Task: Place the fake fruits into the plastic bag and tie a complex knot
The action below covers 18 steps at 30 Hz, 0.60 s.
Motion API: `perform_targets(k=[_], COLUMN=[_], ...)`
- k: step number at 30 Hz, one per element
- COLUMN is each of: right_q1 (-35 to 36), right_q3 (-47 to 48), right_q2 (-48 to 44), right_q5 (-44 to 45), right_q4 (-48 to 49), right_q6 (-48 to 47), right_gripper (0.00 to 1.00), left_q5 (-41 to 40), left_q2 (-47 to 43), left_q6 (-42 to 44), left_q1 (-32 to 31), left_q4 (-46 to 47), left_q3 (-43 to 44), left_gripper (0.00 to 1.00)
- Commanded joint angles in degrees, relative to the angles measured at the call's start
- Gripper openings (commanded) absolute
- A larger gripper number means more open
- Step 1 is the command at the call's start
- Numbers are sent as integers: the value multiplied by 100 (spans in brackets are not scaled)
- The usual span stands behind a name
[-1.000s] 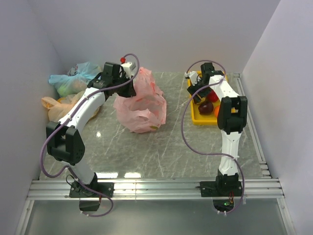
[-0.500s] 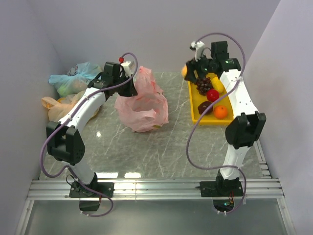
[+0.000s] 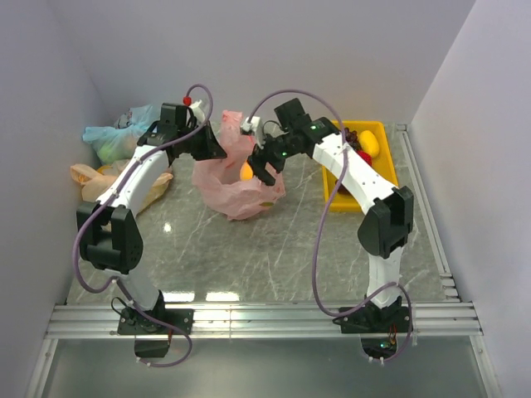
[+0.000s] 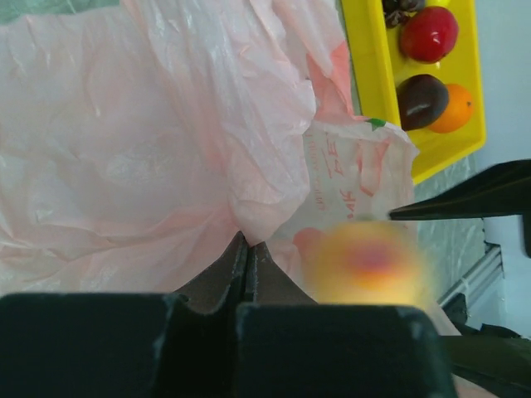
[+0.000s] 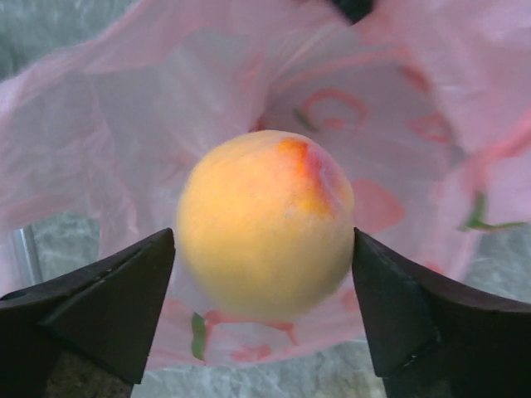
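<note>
Pink bag (image 3: 241,199) sits mid-table, mouth gaping upward, crinkled and printed with red marks. The peach (image 5: 265,224), yellow-orange with a red blush, hangs right over that mouth, bag lining all around behind it. Right gripper (image 5: 263,240): jaws wide, one black tip at each flank of the peach. Whether they pinch it or only bracket it, I cannot tell. From the left wrist the peach is just a blur beside the bag wall.

Left gripper (image 4: 246,261): jaws tight together, a fold of the bag's far-left rim nipped between them and held up.

Over to the right, the yellow tray (image 4: 369,75) lies just beside the bag. In it are a red fruit (image 4: 429,33), a dark fruit (image 4: 421,99) touching an orange (image 4: 455,108), and grapes (image 4: 397,7) at the far end. From above, the right arm reaches across the tray and hides much of it.

Far left corner: a blue-green bag (image 3: 124,133), tied, and an orange bag (image 3: 98,178) nearer, tied too, both behind the left arm and well apart from the pink one.

Grey marbled table (image 3: 274,249), glossy with light spots. Plain pale walls (image 3: 332,50) on three sides. A metal rail (image 3: 265,319) runs along the near edge, carrying both bases.
</note>
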Motion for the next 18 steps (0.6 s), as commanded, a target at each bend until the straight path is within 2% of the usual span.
perform_targets(k=[1,5,9,12,13,15,18], right_q1=[-17,-297,-1358,-1940,-2281,-2521,-2838], right_q3=[499,561,965,1177,1125,984,223], right_q2=[-32,-252,-51,283,415,512,470], right_q5=[100,127,-145,3,108,468,1136], right_q4=[-404,-246,-534,-842,-904,-1053,-924], right_q6=[-346,197,963,1482,1683,1807,1808], right_gripper=[96,97,95,92,91,89,89], left_q5=[487,629,629,638,646,646,637], left_q2=[-13,66,119,145,163,189,216], left_q6=[-153,-83,57,92,75,84,93], left_q1=[50,138,164,164,164,164,173], left_q4=[267,294,215,206,206,206,188], left_q3=[-71,-80,-10,-1,8,25,8], left_gripper=[0,0,0,0,0,0,0])
